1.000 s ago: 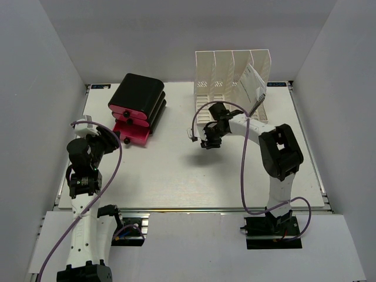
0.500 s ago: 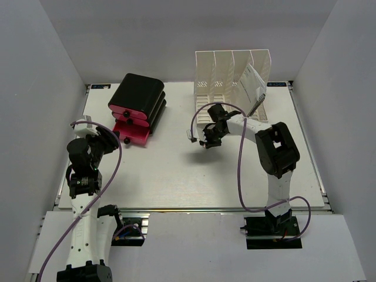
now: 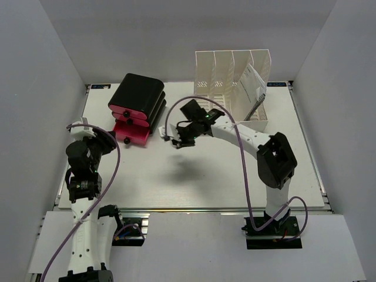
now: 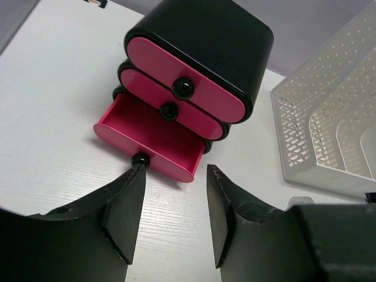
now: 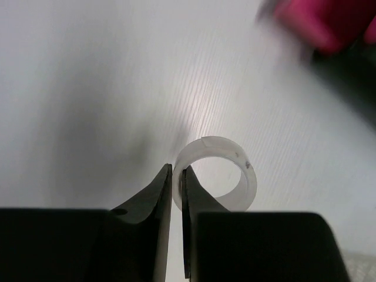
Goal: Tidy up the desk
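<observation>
Desk (image 3: 194,176): large, flat, white rectangular top, faintly grained. Silver metal rail (image 3: 194,210) along the near long edge. Lies level, enclosed by grey walls (image 3: 41,88) on three sides.

Robot lab test cell: grey walls (image 3: 53,64) boxing white desk (image 3: 176,176), bolted arms (image 3: 244,136).

White links and black joint housings make up the left arm (image 3: 82,182) and right arm (image 3: 275,161); a purple cable (image 3: 242,170) trails along each. Left tool (image 4: 170,205) and right tool (image 5: 177,176) have black tapered fingers (image 4: 123,217).
</observation>
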You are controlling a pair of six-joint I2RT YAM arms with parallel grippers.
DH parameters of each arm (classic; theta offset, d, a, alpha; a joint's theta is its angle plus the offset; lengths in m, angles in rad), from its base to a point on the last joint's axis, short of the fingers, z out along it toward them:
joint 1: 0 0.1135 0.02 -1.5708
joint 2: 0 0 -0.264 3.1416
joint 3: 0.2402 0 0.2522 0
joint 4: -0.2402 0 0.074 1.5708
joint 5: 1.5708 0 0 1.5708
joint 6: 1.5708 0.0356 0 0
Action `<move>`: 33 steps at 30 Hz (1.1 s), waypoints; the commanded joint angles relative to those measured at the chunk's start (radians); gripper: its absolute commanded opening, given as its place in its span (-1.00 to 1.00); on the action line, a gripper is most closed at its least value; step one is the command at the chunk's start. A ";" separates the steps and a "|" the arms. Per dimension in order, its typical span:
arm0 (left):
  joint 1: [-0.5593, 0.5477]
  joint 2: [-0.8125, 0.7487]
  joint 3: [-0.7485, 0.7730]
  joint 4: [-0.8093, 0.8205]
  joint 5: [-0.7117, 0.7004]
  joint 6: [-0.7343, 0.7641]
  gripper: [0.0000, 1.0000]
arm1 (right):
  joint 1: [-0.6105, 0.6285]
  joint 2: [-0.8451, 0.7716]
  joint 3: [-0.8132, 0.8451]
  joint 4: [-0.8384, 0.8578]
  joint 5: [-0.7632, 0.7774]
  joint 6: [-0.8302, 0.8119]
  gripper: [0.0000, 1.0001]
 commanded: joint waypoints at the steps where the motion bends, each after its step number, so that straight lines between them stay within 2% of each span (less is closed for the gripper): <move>1: 0.004 -0.028 0.016 -0.025 -0.079 0.001 0.12 | 0.080 -0.005 0.116 0.148 -0.036 0.262 -1.00; 3: 0.004 -0.045 0.018 -0.036 -0.131 -0.004 0.12 | 0.111 0.041 0.168 0.240 -0.019 0.381 -1.00; 6: 0.013 -0.060 0.020 -0.048 -0.205 -0.014 0.12 | 0.139 0.127 0.284 0.311 0.025 0.446 -1.00; 14: 0.013 -0.070 0.026 -0.059 -0.227 -0.017 0.12 | 0.219 0.336 0.521 0.372 0.128 0.391 -1.00; 18: 0.013 -0.080 0.027 -0.060 -0.231 -0.017 0.12 | 0.243 0.356 0.477 0.540 0.203 0.398 -1.00; 21: 0.013 -0.082 0.027 -0.062 -0.227 -0.017 0.12 | 0.249 0.403 0.506 0.601 0.252 0.424 -1.00; 25: 0.013 -0.082 0.027 -0.062 -0.225 -0.017 0.12 | 0.249 0.451 0.515 0.674 0.324 0.422 -1.00; 33: 0.013 -0.079 0.026 -0.056 -0.213 -0.017 0.12 | 0.240 0.491 0.491 0.734 0.355 0.385 -1.00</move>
